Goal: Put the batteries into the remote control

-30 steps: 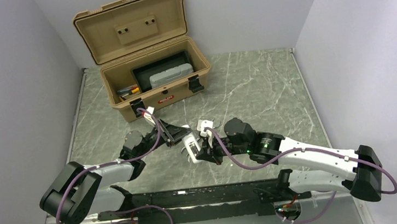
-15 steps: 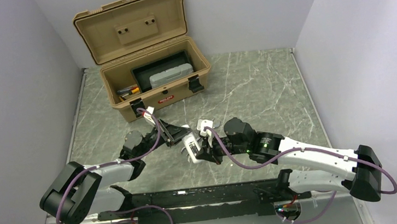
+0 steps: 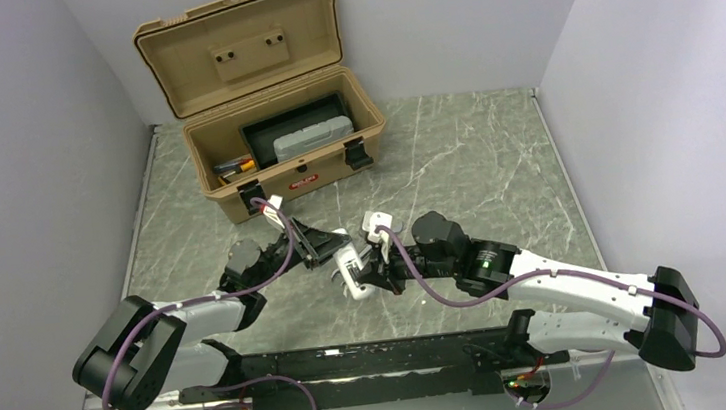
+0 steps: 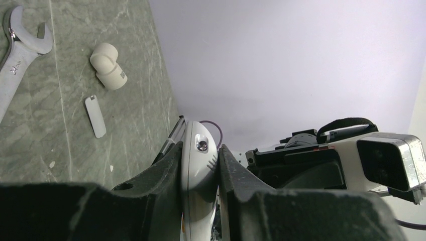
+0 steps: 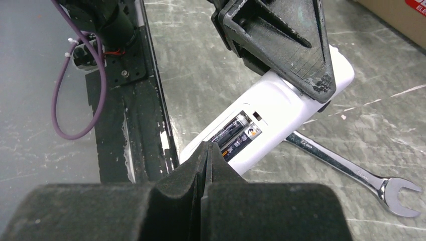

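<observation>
1. Right wrist view: the remote control point(image 5: 281, 108) lies slantwise over the table point(image 5: 191, 75), its open recess facing the camera. One end is clamped and the other points toward the arms' bases. Whether that lower end touches the table cannot be told.
2. Left wrist view: the left gripper point(image 4: 200, 156) is closed on the remote's rounded end, one finger against each broad face, leaving only the remote's thickness between them.
3. The right gripper point(image 5: 206, 150) has its fingers pressed fully together and holds nothing. Its joined tip sits at the near edge of the recess.
4. Two batteries point(image 5: 236, 133) lie side by side inside the recess, labels visible. Whether both are fully seated cannot be told from this angle.
5. Step in hand (judged): the closed right tip is pushing the batteries home while the left arm steadies the remote.
6. Bystanders: a silver wrench point(image 5: 351, 170) lies just beyond the remote. A small white curved piece point(image 4: 108, 65) and a flat white strip point(image 4: 95, 116) lie near each other on the table. An open tan toolbox point(image 3: 271, 123) stands at the far side.
7. Next move (judged): confirm both cells lie flat, then withdraw the right tip. The flat strip is probably the cover. Fetching it would call for opened fingers and an unmoved left grip.
</observation>
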Tool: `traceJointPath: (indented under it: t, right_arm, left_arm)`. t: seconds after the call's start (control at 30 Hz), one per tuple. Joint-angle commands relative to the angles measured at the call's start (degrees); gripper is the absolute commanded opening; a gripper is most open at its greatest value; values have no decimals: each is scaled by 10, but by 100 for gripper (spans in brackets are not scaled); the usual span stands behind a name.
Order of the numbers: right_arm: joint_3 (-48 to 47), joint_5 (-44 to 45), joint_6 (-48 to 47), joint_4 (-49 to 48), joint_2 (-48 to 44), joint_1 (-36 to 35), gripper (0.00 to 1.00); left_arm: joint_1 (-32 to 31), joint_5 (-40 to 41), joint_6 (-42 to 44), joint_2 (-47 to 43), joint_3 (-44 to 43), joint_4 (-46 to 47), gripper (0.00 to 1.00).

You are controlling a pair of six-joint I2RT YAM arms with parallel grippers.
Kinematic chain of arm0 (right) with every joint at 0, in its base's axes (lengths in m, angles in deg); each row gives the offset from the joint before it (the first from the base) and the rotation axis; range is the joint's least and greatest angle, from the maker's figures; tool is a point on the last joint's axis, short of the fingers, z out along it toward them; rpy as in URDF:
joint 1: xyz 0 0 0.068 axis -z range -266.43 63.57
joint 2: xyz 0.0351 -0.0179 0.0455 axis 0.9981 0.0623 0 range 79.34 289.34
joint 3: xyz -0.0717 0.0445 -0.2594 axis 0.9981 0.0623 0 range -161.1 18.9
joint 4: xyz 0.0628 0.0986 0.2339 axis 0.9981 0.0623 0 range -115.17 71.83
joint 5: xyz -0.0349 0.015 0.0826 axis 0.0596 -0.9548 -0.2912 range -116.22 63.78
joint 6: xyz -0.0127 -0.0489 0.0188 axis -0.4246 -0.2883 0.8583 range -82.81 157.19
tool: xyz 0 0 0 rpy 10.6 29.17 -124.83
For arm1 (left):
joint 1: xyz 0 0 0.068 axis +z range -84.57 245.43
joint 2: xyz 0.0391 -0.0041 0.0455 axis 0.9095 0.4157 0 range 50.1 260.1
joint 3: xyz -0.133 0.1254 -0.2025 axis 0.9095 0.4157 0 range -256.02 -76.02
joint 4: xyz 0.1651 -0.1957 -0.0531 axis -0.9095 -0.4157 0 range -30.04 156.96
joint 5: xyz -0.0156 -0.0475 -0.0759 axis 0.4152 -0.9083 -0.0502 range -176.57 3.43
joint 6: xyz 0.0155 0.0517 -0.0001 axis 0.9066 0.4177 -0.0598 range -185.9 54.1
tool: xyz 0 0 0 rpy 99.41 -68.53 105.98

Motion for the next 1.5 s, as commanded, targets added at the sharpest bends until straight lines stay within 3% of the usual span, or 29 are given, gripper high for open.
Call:
traceJointPath:
  t: [0.0,0.23,0.47,0.57,0.7,0.83,0.93,1.0,1.13,1.27,1.47]
  right_arm:
    - [-7,0,-1,-36,0,3,0]
    - [2,4,4,-34,-33,4,0]
    - [27,80,51,-68,-74,12,2]
    - [29,103,102,-54,-75,45,0]
    - [35,66,176,-39,-80,113,2]
    - [42,-8,177,-45,-81,123,12]
    - [59,-52,191,-82,-80,125,31]
    - [72,-69,205,-107,-83,126,50]
    - [87,-53,220,-120,-93,128,67]
    - [90,-51,228,-111,-81,133,72]
    - [115,-80,272,-180,-62,134,81]
  left_arm:
    - [-3,-5,-6,-2,-14,50,0]
    - [-3,-3,-5,-1,-11,51,0]
    - [-3,-4,-5,2,-8,57,0]
    - [-3,-10,2,-2,-12,51,0]
    - [-3,-17,17,-13,-16,44,0]
    - [-3,-14,30,-27,-17,17,0]
    - [-3,-11,33,-30,-18,12,0]
    - [-3,-11,32,-29,-19,16,0]
    - [-3,-13,29,-27,-20,22,0]
    - [-3,-15,33,-32,-24,18,0]
    - [-3,-19,35,-35,-28,17,0]
